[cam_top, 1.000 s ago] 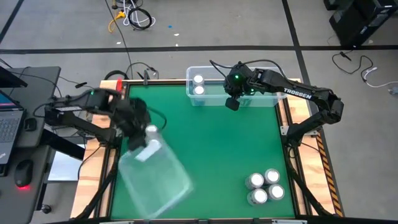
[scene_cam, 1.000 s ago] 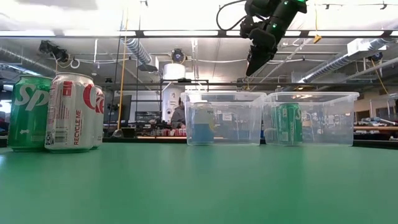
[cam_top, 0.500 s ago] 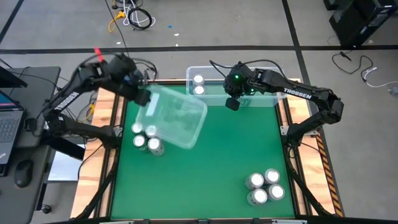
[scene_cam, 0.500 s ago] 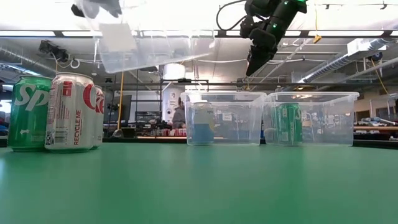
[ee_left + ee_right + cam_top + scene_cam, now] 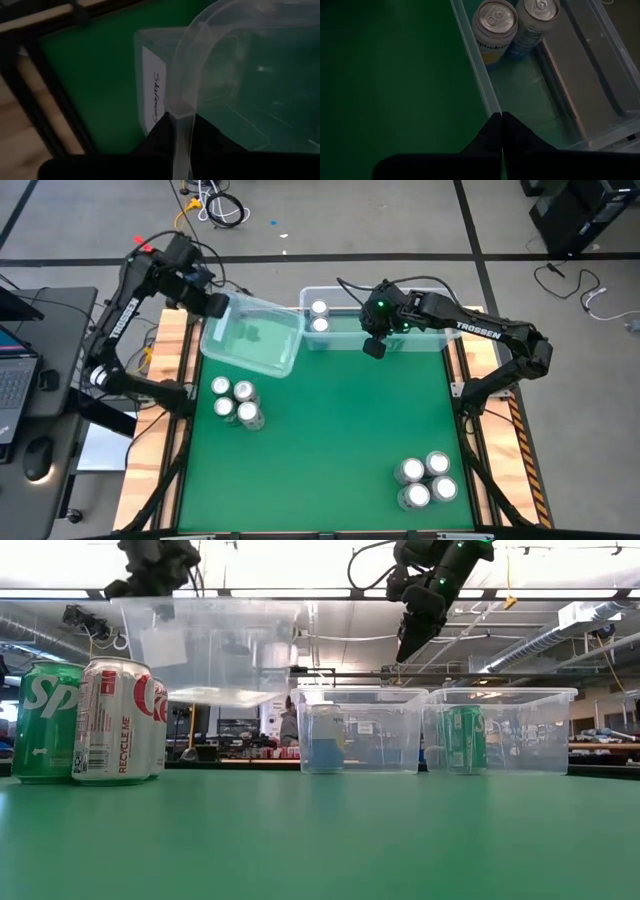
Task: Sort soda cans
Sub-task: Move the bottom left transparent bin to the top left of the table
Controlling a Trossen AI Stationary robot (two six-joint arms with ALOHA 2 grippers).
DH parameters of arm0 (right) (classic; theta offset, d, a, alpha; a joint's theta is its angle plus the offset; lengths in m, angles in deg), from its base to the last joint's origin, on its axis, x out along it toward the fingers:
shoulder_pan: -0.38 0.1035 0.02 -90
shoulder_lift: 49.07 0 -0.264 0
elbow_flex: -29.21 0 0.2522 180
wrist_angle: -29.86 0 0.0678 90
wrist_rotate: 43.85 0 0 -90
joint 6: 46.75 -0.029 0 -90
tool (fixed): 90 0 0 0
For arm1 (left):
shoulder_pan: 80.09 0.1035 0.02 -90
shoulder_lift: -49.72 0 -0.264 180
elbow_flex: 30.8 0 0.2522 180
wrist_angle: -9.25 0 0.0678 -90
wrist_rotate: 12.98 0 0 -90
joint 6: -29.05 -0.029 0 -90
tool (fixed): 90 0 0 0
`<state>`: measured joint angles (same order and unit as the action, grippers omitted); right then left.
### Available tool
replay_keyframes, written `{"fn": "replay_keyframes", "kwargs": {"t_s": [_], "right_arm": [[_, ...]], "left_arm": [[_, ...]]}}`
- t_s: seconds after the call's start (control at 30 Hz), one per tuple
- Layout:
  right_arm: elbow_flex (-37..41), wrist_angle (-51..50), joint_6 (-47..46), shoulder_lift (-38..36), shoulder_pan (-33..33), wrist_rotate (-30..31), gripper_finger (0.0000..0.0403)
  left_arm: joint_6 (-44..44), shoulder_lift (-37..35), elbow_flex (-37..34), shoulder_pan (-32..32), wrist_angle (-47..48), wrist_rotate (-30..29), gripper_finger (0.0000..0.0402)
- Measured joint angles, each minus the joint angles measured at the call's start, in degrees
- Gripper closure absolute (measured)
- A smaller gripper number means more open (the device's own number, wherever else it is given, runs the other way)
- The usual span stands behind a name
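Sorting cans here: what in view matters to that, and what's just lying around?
Job: four cans at table's left; four cans at near right; at least three cans in back bins; lifted bin in left hand.
Clutter: laptop; floor cables.

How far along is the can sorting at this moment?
Barely started. Done: at least three cans stand in the two clear bins at the table's far edge. In hand: the left gripper, jaws shut on the rim, holds a third clear bin in the air; the right gripper hangs shut over the far bins. Left: four cans at the left edge and four at the near right.
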<state>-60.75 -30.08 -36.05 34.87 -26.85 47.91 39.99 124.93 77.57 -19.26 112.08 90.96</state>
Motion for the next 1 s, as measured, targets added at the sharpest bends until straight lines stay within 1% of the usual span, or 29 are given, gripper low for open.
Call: {"fn": "replay_keyframes", "kwargs": {"t_s": [0.1,0.27,0.47,0.6,0.8,0.87,1.0], "right_arm": [[0.01,-0.08,-0.22,0.00,0.00,-0.17,0.0403],[0.01,-0.06,-0.46,0.00,0.00,-1.71,0.0403],[0.00,1.05,-0.66,0.00,0.89,-1.84,0.0403],[0.00,3.20,-0.61,0.00,2.08,-2.01,0.0403],[0.00,6.57,-0.63,0.00,3.47,-3.05,0.0403],[0.00,7.96,-0.63,0.00,3.96,-3.32,0.0403],[0.00,9.71,-0.63,0.00,4.70,-3.37,0.0403]], "left_arm": [[-1.79,1.14,-0.52,3.00,-0.66,-0.53,0.0376],[-2.75,1.74,-5.17,5.83,-1.20,-0.46,0.0376],[-3.34,1.73,-11.54,5.96,-6.29,-0.73,0.0376],[-2.99,1.73,-15.23,5.94,-10.84,-0.92,0.0365],[-3.25,1.71,-18.59,5.94,-17.09,-1.92,0.0357],[-4.57,1.71,-19.42,5.94,-18.63,-2.67,0.0356],[-5.82,1.71,-19.85,5.94,-18.60,-3.83,0.0354]]}}
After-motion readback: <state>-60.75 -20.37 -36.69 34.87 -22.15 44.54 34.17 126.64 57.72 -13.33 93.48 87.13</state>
